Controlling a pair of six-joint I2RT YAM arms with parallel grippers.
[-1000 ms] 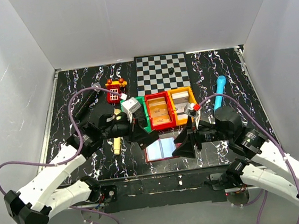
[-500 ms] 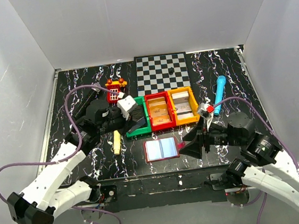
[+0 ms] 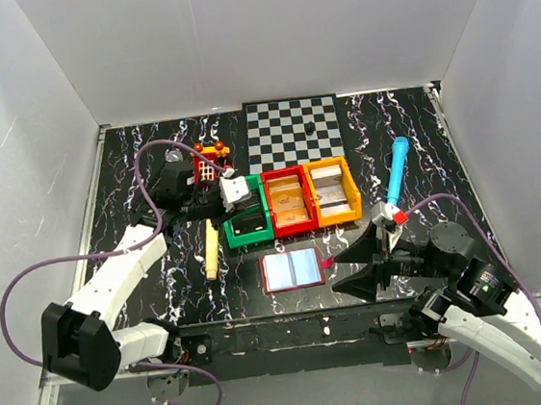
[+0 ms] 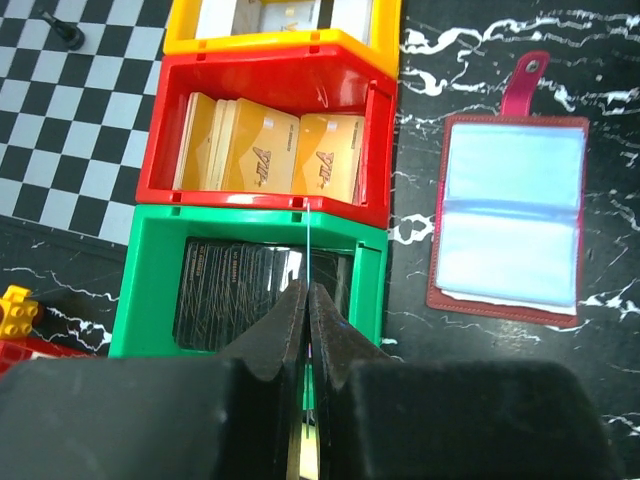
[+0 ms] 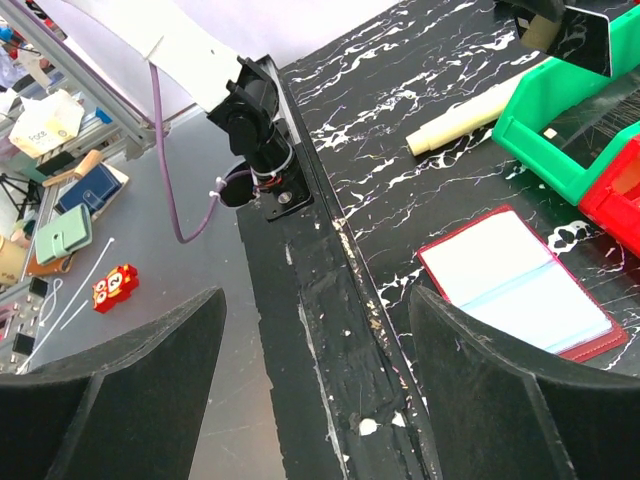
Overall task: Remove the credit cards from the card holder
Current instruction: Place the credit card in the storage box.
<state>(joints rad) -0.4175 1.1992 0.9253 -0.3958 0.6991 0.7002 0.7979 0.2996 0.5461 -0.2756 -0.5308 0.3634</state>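
Here's the card holder [image 4: 510,220], lying open and flat near the front edge of the black marbled table [image 3: 408,130]; two pale bluish sleeves [image 4: 512,175] face up; one red tab [image 4: 527,82] sticks out at its 3 o'clock in the top view; both grippers are clear of it.

The right gripper [image 5: 315,300] hangs just off that tab, at the holder's 3 o'clock; its fingers are spread wide, holding nothing and touching nothing; its wrist view looks down past them at the table's front lip.

The left gripper [image 4: 308,290] is at the holder's 11 o'clock, over the green bin [image 4: 150,270]; its fingers are pressed together; a hair-thin pale line runs out from between the tips, and whether that is a card seen edge-on I cannot tell.

Now the count: one holder; three bins in a row at its 12 o'clock, side against side, green on the left, then the red bin [image 4: 280,70], then the yellow bin [image 4: 280,42]; credit cards [image 4: 260,150] in all three; dark ones stacked in the green, number unreadable; tan-orange in the red, at least three faces showing; pale ones in the yellow, too cropped to count.

Further out: one chessboard [image 3: 278,134] behind the bins at 12 o'clock, one dark chess piece [image 3: 309,127] on it; one blue cylinder [image 3: 398,168] at 2 o'clock; one cream stick [image 3: 212,252] at 9 o'clock; one red-and-yellow toy [image 3: 210,160] at 11 o'clock, beyond the left gripper.
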